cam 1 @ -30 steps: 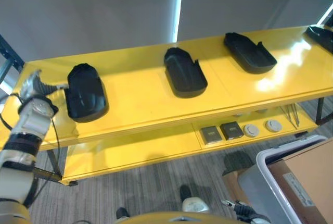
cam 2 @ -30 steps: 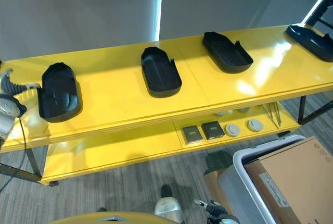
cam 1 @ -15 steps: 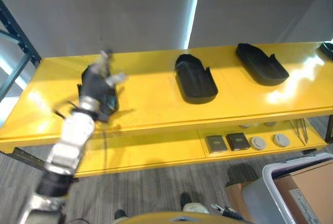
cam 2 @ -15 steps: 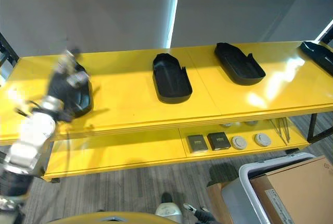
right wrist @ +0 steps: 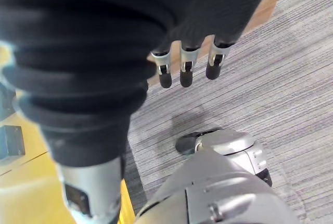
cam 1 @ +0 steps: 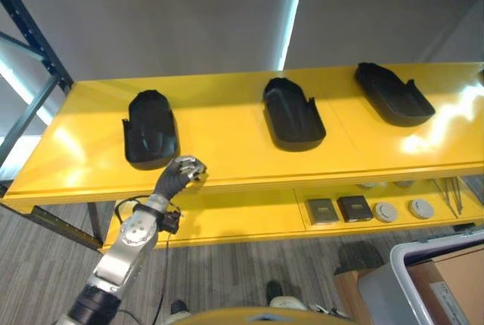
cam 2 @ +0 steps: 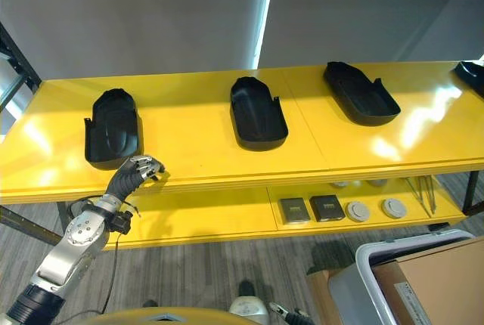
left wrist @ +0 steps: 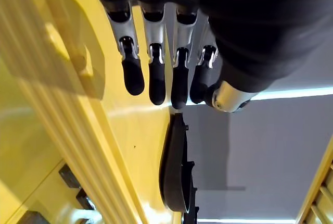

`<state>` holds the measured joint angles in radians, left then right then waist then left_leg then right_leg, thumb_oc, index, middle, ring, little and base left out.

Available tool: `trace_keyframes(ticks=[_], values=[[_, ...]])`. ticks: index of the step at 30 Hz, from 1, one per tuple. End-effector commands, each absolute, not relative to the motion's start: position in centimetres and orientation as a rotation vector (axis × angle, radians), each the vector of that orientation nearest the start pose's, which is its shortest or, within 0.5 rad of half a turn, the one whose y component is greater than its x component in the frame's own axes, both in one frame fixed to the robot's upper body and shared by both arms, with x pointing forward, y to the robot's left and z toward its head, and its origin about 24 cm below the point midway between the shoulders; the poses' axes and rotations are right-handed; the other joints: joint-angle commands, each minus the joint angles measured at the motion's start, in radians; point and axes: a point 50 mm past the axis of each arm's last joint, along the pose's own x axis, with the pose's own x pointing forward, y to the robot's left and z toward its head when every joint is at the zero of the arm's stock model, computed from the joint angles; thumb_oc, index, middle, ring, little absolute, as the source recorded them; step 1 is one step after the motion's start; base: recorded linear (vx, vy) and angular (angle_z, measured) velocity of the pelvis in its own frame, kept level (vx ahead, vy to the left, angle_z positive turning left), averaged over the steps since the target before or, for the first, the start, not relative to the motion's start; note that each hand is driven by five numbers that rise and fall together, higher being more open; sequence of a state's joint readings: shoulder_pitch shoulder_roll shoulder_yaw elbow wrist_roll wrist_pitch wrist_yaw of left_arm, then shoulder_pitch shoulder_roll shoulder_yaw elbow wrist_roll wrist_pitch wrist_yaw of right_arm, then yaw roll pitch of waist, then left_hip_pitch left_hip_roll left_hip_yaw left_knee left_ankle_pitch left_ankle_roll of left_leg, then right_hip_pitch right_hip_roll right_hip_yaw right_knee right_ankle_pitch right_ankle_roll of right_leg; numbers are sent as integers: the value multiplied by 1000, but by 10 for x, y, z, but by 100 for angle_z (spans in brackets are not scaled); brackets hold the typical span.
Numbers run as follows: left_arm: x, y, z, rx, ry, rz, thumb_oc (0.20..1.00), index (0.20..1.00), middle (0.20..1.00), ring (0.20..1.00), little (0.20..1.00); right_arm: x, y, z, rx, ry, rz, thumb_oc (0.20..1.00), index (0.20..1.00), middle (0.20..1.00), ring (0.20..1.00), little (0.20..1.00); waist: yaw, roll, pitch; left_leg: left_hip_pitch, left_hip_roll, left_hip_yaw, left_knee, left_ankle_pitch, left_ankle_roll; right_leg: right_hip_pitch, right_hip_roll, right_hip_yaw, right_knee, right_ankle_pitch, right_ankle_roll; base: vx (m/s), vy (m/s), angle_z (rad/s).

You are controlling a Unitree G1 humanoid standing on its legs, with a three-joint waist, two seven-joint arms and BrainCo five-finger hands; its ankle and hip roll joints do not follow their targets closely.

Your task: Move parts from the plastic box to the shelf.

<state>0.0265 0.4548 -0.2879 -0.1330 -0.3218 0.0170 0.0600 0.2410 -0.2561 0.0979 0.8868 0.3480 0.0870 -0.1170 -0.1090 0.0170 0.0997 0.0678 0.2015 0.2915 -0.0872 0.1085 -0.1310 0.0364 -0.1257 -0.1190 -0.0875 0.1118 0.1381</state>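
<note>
Pulled back from the leftmost black part (cam 1: pixel 150 128), which it was alongside half a second ago, the left hand (cam 1: pixel 179 174) now hangs empty at the front edge of the yellow shelf (cam 1: pixel 227 155), fingers relaxed and holding nothing. That part lies near the shelf's left end, with a second part (cam 1: pixel 293 112) mid-shelf and a third part (cam 1: pixel 393 94) toward the right end (all three spaced well apart). The right hand (right wrist: pixel 187 52) hangs over the grey floor (right wrist: pixel 291 104), fingers loosely straight and empty. The plastic box (cam 1: pixel 423 276) stands on the floor in front of the shelf's right part. A likely risk: the left hand sits just beside the shelf lip, so a careless swing could knock the edge or nudge the nearest part. The parts are matte black moulded shells, shoe-shaped with raised rims; the shelf top is glossy, smooth and probably slippery.
</note>
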Motion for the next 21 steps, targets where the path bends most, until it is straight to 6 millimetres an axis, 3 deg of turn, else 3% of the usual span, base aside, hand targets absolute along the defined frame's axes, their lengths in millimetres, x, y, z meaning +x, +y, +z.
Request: trace_keyframes(ticks=[1, 14, 21], values=[[253, 168, 88, 141, -167, -192, 200, 200, 200, 200, 200, 66, -240, -151, -19, 1136, -367, 1000, 1000, 1000, 1000, 1000, 0, -19, 44, 35, -17, 4, 0, -32, 49, 19, -2, -2, 19, -14, 23, -11, 2, 4], [268, 190, 100, 218, -238, 61, 200, 200, 200, 200, 200, 61, -240, -152, -23, 1148, -352, 1000, 1000, 1000, 1000, 1000, -7, -31, 45, 37, -15, 6, 1, -33, 50, 17, -5, -6, 17, -9, 26, 0, 0, 0], [279, 196, 94, 229, -188, 141, 200, 200, 200, 200, 200, 62, -242, -150, -37, 1154, -334, 1000, 1000, 1000, 1000, 1000, -23, -36, 45, 39, -11, 11, 1, -32, 48, 12, -3, 2, 23, -10, 25, 0, 0, 0]])
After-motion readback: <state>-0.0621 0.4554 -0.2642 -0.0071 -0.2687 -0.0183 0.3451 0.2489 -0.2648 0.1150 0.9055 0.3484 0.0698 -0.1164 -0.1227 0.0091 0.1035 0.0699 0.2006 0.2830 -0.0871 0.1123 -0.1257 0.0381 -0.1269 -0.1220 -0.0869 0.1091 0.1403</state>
